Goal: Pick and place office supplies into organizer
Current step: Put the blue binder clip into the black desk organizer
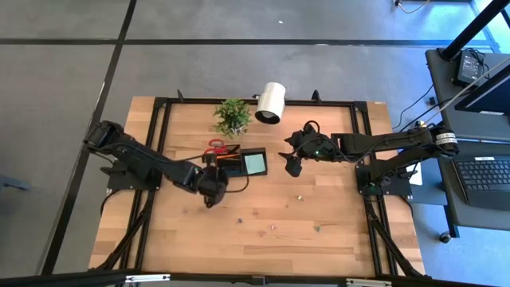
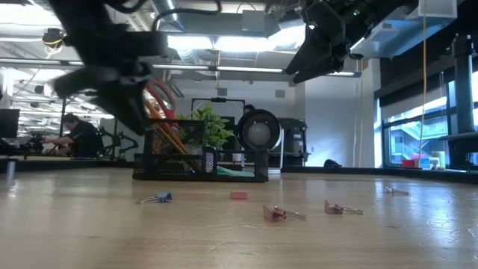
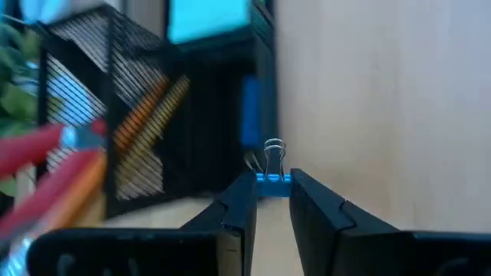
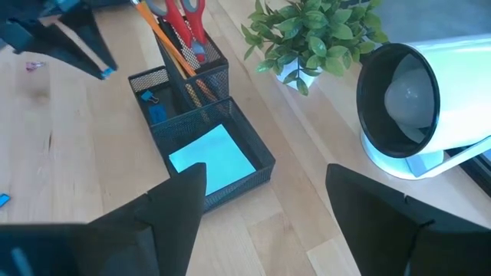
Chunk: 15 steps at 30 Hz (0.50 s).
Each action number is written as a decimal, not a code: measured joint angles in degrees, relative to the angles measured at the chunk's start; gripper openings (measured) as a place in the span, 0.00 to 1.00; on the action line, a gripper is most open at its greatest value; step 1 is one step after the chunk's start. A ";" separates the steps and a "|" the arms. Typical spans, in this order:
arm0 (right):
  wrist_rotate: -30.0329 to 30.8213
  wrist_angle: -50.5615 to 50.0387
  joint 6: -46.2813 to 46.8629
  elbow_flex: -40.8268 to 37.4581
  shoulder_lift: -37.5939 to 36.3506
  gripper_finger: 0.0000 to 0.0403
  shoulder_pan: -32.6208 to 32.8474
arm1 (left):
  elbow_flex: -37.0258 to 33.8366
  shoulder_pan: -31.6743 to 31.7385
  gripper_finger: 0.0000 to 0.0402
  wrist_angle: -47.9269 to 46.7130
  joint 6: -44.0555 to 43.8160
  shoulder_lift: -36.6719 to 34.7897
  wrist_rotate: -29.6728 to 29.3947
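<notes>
Nearby, plant (image 1: 232, 116), lamp (image 1: 272, 103), behind organizer (image 1: 243, 162)

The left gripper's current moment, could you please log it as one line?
left gripper: shut on blue binder clip, beside organizer | right gripper: open, above table near organizer | loose clips: on table

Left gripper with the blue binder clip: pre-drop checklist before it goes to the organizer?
1. Grip: left gripper pinches the blue binder clip at its fingertips. Ok.
2. Height: held off the table. Ok.
3. Position: beside the organizer, not over it. Not ok.
4. Target space: small compartment already holds blue pieces; whether room is left, cannot tell.
5. Right gripper: open, raised next to the organizer. Ok.
6. Loose clips on the table ahead. Not ok.
</notes>
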 joint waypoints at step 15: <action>0.00 0.01 -0.05 0.00 0.01 0.68 0.00 | 0.00 6.31 0.16 4.27 0.13 4.85 -3.02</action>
